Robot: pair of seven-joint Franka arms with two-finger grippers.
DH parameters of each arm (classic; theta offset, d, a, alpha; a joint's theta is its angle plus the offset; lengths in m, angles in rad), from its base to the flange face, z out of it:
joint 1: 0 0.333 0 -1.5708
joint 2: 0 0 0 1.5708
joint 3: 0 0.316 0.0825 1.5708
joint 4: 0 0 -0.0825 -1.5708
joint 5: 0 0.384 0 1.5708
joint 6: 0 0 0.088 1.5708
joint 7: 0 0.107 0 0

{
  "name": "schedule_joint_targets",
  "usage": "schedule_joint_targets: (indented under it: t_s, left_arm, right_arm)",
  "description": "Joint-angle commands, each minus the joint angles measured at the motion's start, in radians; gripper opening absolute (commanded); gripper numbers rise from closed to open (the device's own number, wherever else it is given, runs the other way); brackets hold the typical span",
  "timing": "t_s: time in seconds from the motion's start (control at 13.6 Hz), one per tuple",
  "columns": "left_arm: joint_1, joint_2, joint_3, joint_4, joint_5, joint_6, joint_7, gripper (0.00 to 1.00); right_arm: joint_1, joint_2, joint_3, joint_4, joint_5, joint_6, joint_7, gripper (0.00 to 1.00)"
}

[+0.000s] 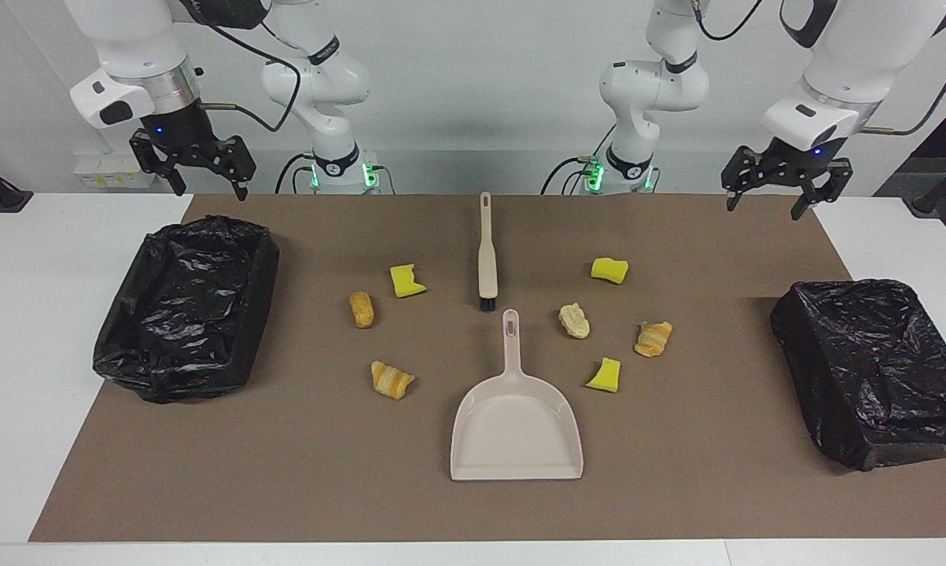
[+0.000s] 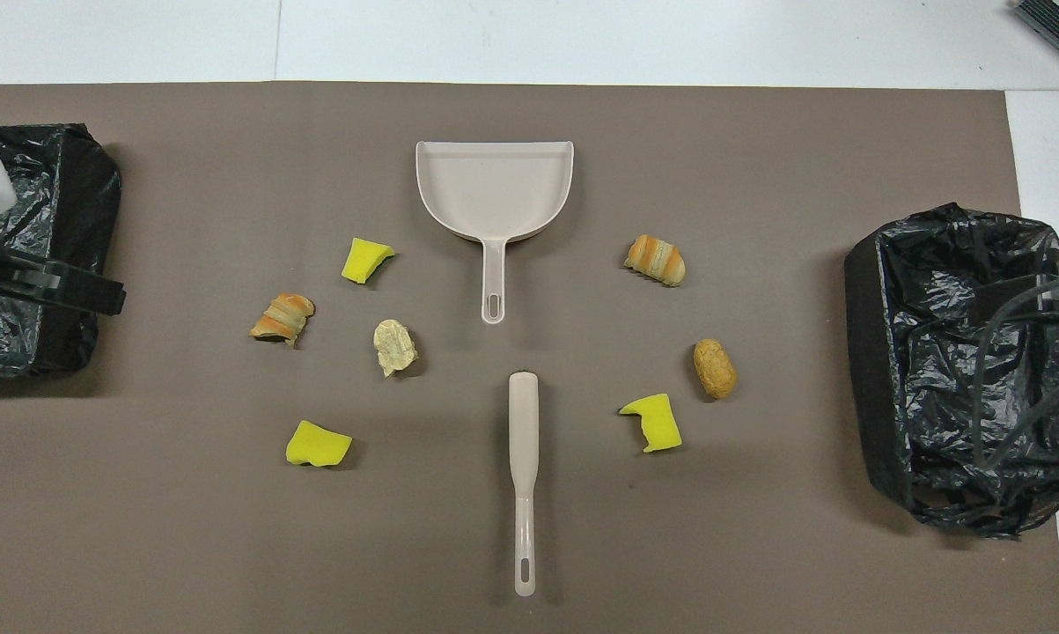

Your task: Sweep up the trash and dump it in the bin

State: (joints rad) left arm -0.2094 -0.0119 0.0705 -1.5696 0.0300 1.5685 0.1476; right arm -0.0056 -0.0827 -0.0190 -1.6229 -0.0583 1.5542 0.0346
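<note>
Several small pieces of trash lie on the brown mat around the tools: three yellow sponge chunks [image 1: 406, 281] [image 1: 609, 270] [image 1: 605, 375] and several tan bread bits [image 1: 361, 309] [image 1: 653, 339]. The beige dustpan [image 1: 516, 428] [image 2: 494, 189] lies flat with its handle toward the robots. The beige brush [image 1: 486, 255] [image 2: 523, 458] lies in line with the dustpan, nearer the robots. My left gripper [image 1: 763, 208] [image 2: 49, 283] hangs open and empty over the left arm's end of the table. My right gripper [image 1: 211, 192] hangs open and empty above the right arm's end of the table.
A bin lined with a black bag [image 1: 185, 306] [image 2: 960, 370] sits at the right arm's end of the table. A second bin like it [image 1: 874, 369] [image 2: 36, 246] sits at the left arm's end. White table [image 1: 32, 330] borders the mat [image 1: 284, 472].
</note>
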Motion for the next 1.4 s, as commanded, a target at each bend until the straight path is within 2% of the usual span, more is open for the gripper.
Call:
schedule_joint_targets:
  t_s: [0.0,0.29,0.52,0.66,0.74,0.88,0.96,1.03,1.18,1.33]
  left_arm:
    - [-0.094,-0.046,0.006,-0.137,-0.01,0.114,-0.115,1.0]
    - [-0.224,-0.079,0.006,-0.294,-0.064,0.232,-0.212,1.0]
    - [-0.316,-0.14,0.006,-0.449,-0.064,0.361,-0.305,1.0]
    - [-0.39,-0.152,0.006,-0.527,-0.064,0.439,-0.383,1.0]
    - [-0.424,-0.149,0.006,-0.544,-0.064,0.461,-0.414,1.0]
    - [-0.494,-0.149,0.006,-0.588,-0.064,0.498,-0.474,1.0]
    - [-0.551,-0.142,0.006,-0.618,-0.064,0.533,-0.518,1.0]
    - [-0.599,-0.132,0.006,-0.659,-0.064,0.594,-0.57,1.0]
    - [-0.677,-0.135,0.005,-0.76,-0.062,0.752,-0.653,1.0]
    - [-0.751,-0.129,0.005,-0.789,-0.061,0.789,-0.727,1.0]
  right_arm:
    - [0.013,-0.005,0.005,-0.006,0.028,0.027,-0.03,1.0]
    - [0.022,0.075,0.007,0.033,0.029,0.041,-0.032,1.0]
    - [0.061,0.249,0.007,0.222,0.048,0.047,0.023,1.0]
    - [0.093,0.325,0.008,0.284,0.048,0.119,0.06,1.0]
    - [0.107,0.34,0.008,0.282,0.048,0.16,0.086,1.0]
    - [0.134,0.366,0.014,0.273,0.07,0.207,0.254,1.0]
    - [0.124,0.367,0.014,0.243,0.157,0.248,0.287,1.0]
    - [0.107,0.345,0.011,0.186,0.211,0.271,0.284,1.0]
    - [0.098,0.316,0.011,0.122,0.203,0.317,0.202,1.0]
    - [0.104,0.323,0.01,0.13,0.192,0.352,0.13,1.0]
